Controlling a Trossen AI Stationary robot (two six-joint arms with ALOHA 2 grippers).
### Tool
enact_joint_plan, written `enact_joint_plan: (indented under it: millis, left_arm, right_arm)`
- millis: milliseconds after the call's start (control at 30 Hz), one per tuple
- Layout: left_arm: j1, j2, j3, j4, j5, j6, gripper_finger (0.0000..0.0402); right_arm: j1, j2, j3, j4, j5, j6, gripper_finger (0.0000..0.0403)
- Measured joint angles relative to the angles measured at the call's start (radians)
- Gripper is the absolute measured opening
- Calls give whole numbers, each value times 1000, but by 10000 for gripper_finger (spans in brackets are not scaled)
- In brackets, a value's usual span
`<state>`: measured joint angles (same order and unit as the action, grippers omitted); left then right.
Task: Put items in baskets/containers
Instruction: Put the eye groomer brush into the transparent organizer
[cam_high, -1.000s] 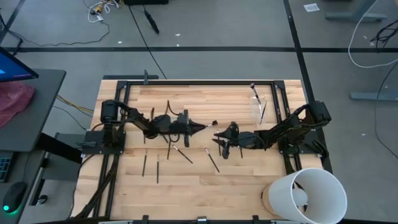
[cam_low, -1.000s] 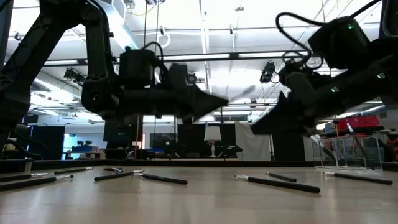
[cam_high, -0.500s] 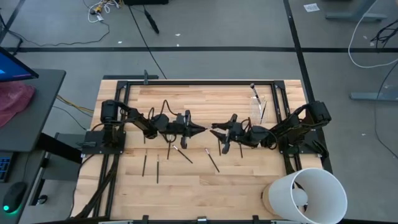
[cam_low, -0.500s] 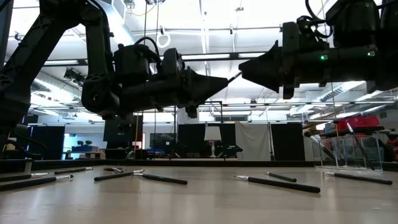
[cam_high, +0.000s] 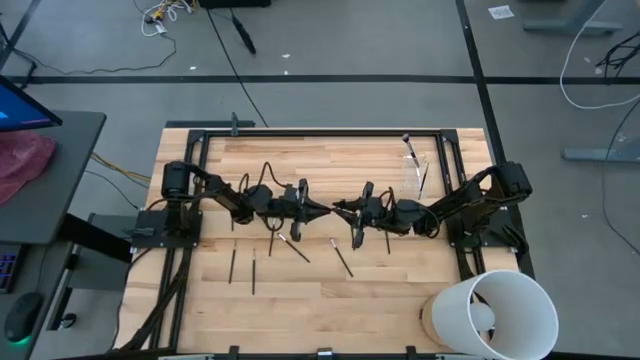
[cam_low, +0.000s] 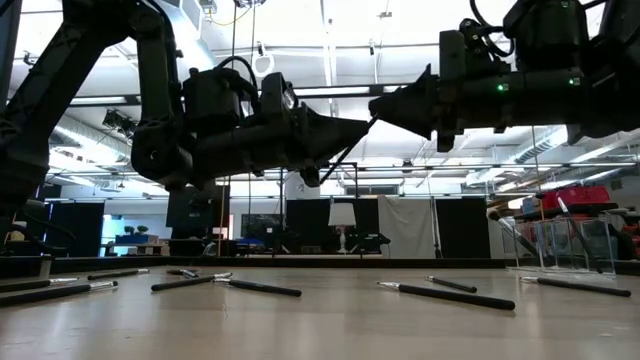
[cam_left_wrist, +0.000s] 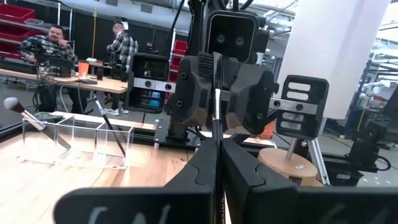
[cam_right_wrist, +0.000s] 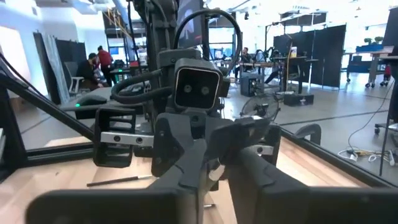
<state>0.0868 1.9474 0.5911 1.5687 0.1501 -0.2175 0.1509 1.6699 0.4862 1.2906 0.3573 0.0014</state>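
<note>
Clear plastic cup (cam_high: 415, 172) at the table's far right edge holds two brushes. Mid-table, above loose brushes (cam_high: 342, 257), the left gripper (cam_high: 322, 209) pinches one brush (cam_low: 345, 150) shut, tip to tip with the right gripper (cam_high: 341, 208), closing on the same brush.

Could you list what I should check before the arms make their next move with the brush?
1. Left gripper shut on the brush: ok.
2. Right gripper meets the left one tip to tip, above the middle of the table: ok.
3. Right gripper has a firm hold on the brush: not yet.
4. Clear cup upright at the far edge, on the right arm's side: ok.
5. Path from the handover point to the cup free of the left arm: ok.
</note>
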Motion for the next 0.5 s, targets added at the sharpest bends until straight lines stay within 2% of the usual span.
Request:
enact_joint_plan:
  millis: [333,500]
  left_arm:
    - [2,0,3,2,-21,-7,6]
    - [2,0,3,-2,-26,22,43]
  right_arm:
    - [1,0,0,-31,-9,-10,16]
    - [1,-42,0,-119,22,-10,13]
